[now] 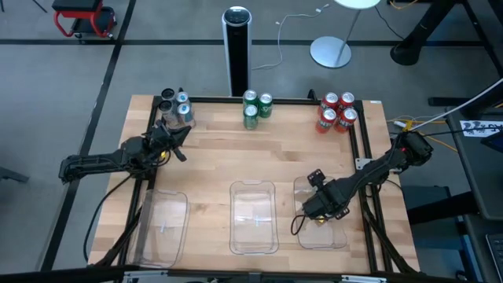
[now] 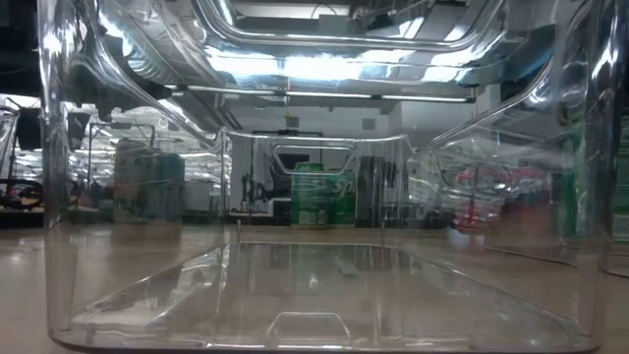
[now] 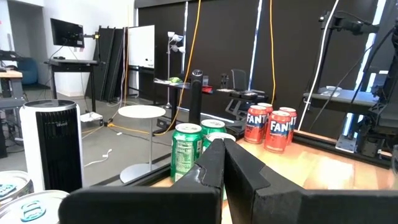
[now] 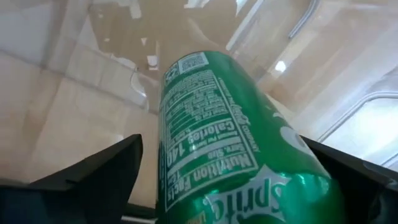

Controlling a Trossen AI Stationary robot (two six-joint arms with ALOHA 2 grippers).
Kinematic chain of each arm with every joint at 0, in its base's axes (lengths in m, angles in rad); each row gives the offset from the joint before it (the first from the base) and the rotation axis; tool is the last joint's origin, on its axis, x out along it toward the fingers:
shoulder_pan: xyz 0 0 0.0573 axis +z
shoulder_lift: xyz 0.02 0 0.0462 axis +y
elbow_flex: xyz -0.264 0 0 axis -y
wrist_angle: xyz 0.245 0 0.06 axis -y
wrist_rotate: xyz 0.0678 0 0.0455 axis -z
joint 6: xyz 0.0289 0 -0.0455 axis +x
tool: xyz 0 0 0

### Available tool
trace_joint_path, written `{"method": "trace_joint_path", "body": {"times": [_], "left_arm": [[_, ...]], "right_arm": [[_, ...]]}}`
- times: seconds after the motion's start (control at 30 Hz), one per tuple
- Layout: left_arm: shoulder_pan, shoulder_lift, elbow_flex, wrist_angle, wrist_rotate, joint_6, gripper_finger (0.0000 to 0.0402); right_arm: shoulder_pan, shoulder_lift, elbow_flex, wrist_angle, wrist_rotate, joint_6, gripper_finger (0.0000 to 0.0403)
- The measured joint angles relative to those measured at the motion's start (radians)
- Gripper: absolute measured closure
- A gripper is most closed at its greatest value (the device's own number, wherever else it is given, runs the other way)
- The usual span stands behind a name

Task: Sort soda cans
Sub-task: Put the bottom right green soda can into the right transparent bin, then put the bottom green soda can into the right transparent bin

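Right end effector (image 1: 320,211) sits over the right-hand clear rectangular plastic tray (image 1: 339,239) at the near side of the wooden bench (image 1: 220,157), fingers spread wide w/ a green aluminium soda can (image 4: 236,149) lying tilted between them; right wrist view shows a gap on the left side btwn can and finger (image 4: 93,171), so it looks let go, can resting in that tray as far as can be told. Left end effector (image 1: 178,141) is at the far left of the bench, just beside the group of silver/black cans w/ blue marks (image 1: 176,106), fingers pressed together, holding nothing. Three more green cans (image 1: 257,107) stand upright at far centre, close together; four red-and-white cans (image 1: 337,112) stand in a cluster at far right. Middle clear tray (image 1: 253,218) and left clear tray (image 1: 163,226) lie along the near edge, well apart from the can groups. Tall black-and-silver cylinder (image 1: 236,49) stands on the floor just behind the bench's far edge, near the green cans. Low view looks through the middle tray's wall; green cans (image 2: 322,197) visible beyond it, upright.
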Motion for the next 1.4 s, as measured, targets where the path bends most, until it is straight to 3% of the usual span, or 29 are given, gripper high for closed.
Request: {"method": "trace_joint_path", "body": {"times": [0.2,0.43,0.63,0.77,0.83,1.03,1.13,1.4], "left_arm": [[0.0,0.0,0.0,0.022,0.001,0.0,0.0402],[0.0,0.0,0.0,0.022,0.006,0.005,0.0402],[0.0,0.0,0.0,0.022,0.006,0.005,0.0402],[0.0,0.0,0.0,0.022,0.006,0.007,0.0401],[0.0,0.0,0.0,0.022,0.006,0.007,0.0402],[0.0,0.0,0.0,0.021,0.006,0.008,0.0402],[0.0,0.0,0.0,0.021,0.006,0.008,0.0402],[0.0,0.0,0.0,0.021,0.006,0.009,0.0402]], "right_arm": [[0.0,0.001,0.102,-0.121,-0.003,-0.044,0.0004],[-0.035,0.001,0.293,-0.282,0.08,-0.08,0.0004],[-0.103,0.001,0.473,-0.242,0.206,-0.238,0.0003],[-0.143,0.001,0.543,-0.144,0.4,-0.387,0.0003],[-0.185,0.001,0.546,-0.058,0.439,-0.513,0.0003],[-0.363,0.021,0.546,0.187,0.42,-0.828,0.0003],[-0.449,0.046,0.546,0.301,0.359,-0.972,0.0003],[-0.649,0.139,0.545,0.526,0.202,-1.18,0.0003]]}}
